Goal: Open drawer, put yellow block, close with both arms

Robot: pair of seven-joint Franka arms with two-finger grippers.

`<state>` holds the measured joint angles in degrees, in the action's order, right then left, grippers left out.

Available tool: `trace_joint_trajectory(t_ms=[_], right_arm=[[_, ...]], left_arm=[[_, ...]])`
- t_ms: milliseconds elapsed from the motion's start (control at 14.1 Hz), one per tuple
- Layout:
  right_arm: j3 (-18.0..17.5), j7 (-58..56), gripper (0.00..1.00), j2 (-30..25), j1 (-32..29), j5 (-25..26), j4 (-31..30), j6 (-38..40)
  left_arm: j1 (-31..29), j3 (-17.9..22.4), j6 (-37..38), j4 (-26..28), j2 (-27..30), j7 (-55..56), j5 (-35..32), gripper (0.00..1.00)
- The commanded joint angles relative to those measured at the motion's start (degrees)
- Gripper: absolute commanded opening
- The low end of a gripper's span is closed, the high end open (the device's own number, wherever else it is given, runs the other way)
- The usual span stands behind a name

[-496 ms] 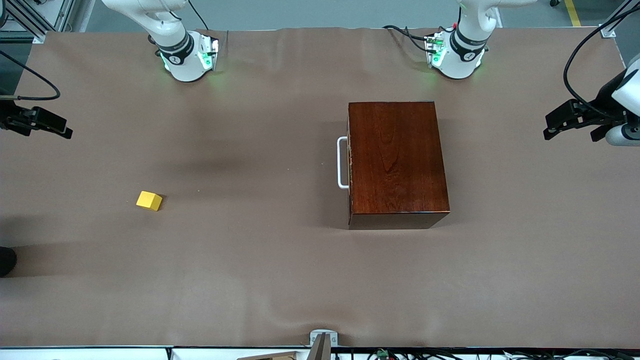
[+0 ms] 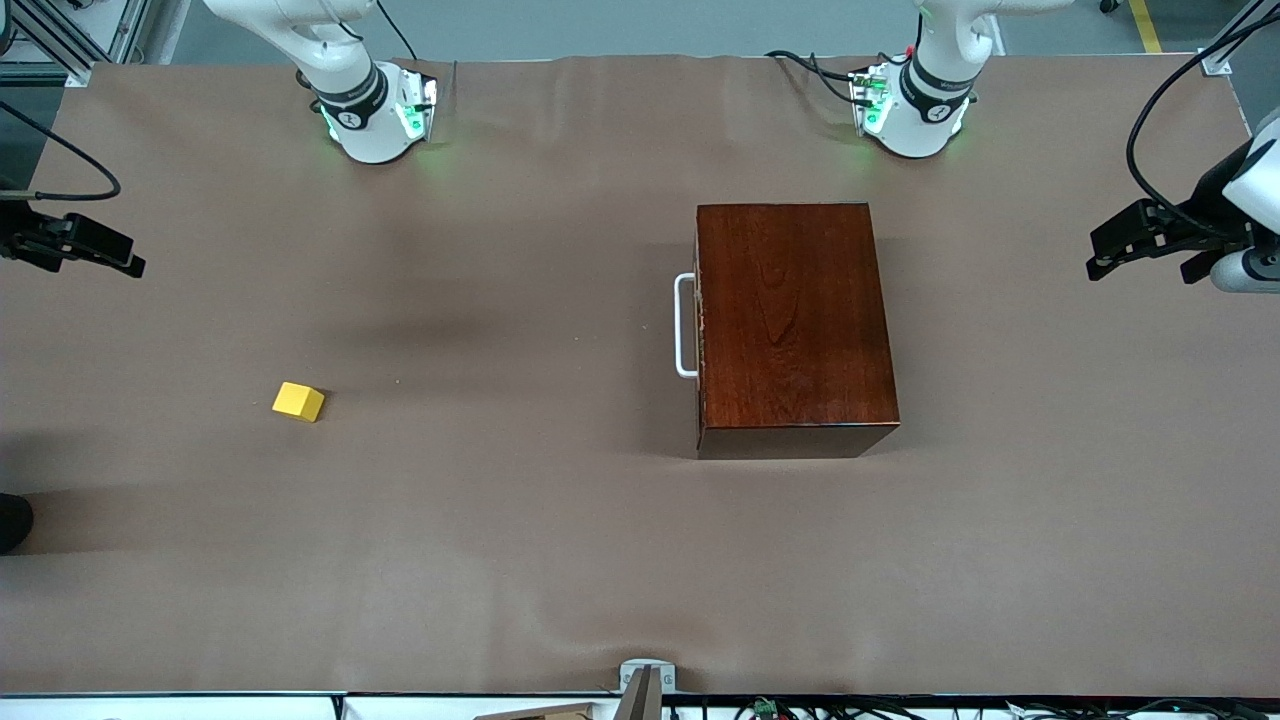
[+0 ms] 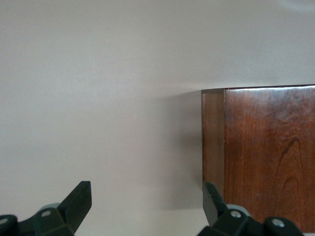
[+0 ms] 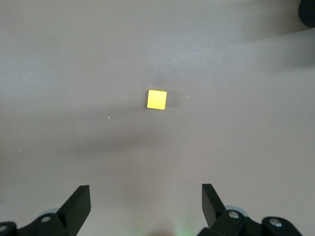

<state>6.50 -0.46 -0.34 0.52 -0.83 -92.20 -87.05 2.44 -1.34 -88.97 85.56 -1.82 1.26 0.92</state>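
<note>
The yellow block (image 2: 298,401) lies on the brown table toward the right arm's end; the right wrist view shows this block (image 4: 157,99) lying apart from the fingers. The mahogany box (image 2: 790,320) stands toward the left arm's end. Its drawer is shut, with the white handle (image 2: 684,325) facing the right arm's end. My right gripper (image 2: 130,256) hangs open and empty over the table's edge at the right arm's end. My left gripper (image 2: 1098,256) hangs open and empty over the left arm's end, beside the box (image 3: 266,152).
The two arm bases (image 2: 375,115) (image 2: 915,110) stand along the robots' edge of the table. A dark round thing (image 2: 12,520) pokes in at the right arm's end, nearer the front camera than the block. A bracket (image 2: 645,678) sits at the front edge.
The right gripper, the block, the box and the left gripper have not moved.
</note>
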Motion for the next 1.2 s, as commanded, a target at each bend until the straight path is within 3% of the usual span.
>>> trace_joint_trajectory(t_ms=[0,708,1133], right_arm=[[-0.08,0.11,1.0,-0.1,0.0,-0.05,0.18,0.48],[-0.08,0.11,1.0,0.08,0.0,-0.05,-0.34,0.13],[-0.08,0.11,1.0,0.17,0.0,-0.05,-0.34,0.04]], left_arm=[[0.19,0.11,-0.76,0.13,0.15,0.67,0.31,1.0],[1.24,-0.24,-1.73,-0.57,-1.08,2.15,2.24,1.0],[7.12,-8.93,-2.34,-4.16,-6.26,19.09,2.42,1.0]])
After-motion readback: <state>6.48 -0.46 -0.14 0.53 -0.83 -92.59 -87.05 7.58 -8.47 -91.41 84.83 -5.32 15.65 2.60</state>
